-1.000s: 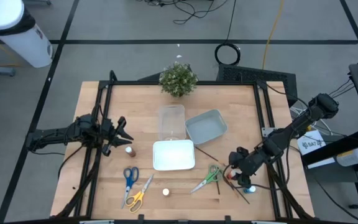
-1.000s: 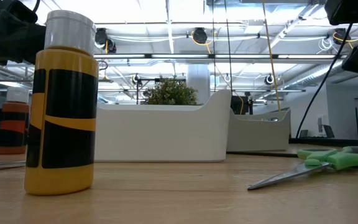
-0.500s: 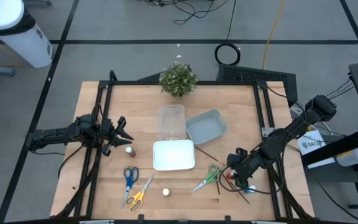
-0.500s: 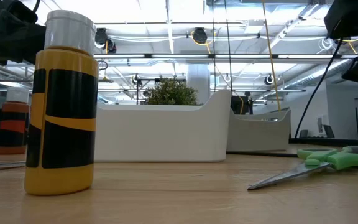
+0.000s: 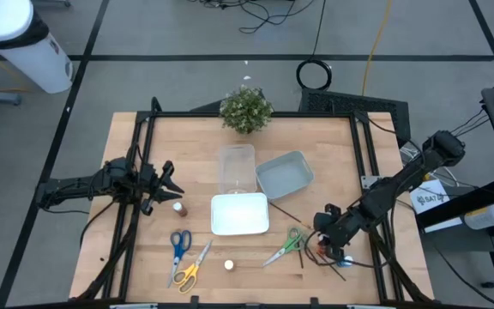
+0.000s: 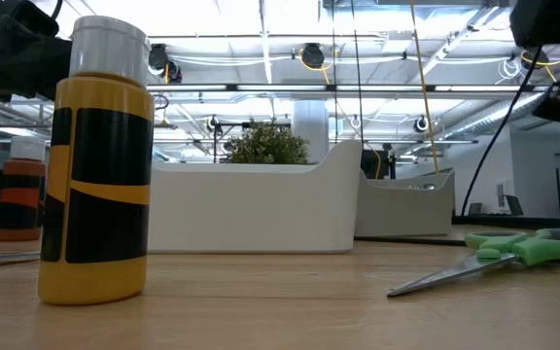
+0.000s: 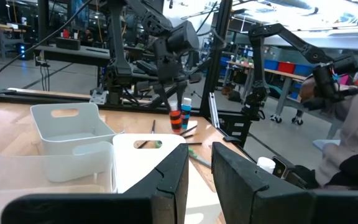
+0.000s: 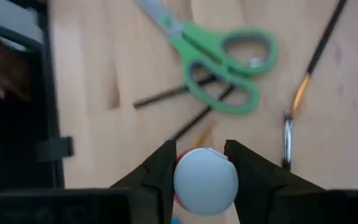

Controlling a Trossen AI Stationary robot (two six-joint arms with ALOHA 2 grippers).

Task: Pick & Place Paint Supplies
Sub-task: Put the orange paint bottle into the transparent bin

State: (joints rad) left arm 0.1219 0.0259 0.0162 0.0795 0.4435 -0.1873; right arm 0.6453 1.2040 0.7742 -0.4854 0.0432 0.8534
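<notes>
My right gripper [image 5: 325,239] [image 8: 199,149] points down and grips a red paint bottle by its whitish cap [image 8: 205,180] near the table's right near corner. A blue bottle [image 5: 344,257] stands beside it. Green scissors [image 5: 286,246] and thin dark brushes [image 5: 292,215] lie close by. My left gripper [image 5: 169,181] [image 7: 201,152] waits open at the table's left, just beyond a brown bottle [image 5: 178,208]. Blue scissors [image 5: 179,245], yellow scissors [image 5: 189,271] and a yellow bottle with a white cap [image 5: 228,265] [image 6: 95,165] rest near the front edge. My right gripper holds the red bottle from above, one finger [image 8: 160,177] on each side of its whitish cap [image 8: 205,180]. The bottle stands upright on the table. The fingers touch the cap.
A white tray [image 5: 240,214] lies mid-table, with a clear tray [image 5: 237,167] and a grey tray [image 5: 284,174] behind it. A potted plant [image 5: 246,110] stands at the far edge. The dark frame rails [image 5: 367,163] run along both sides of the table.
My right gripper has closed on the cap of the red bottle. The left arm and everything on the table have stayed put.
</notes>
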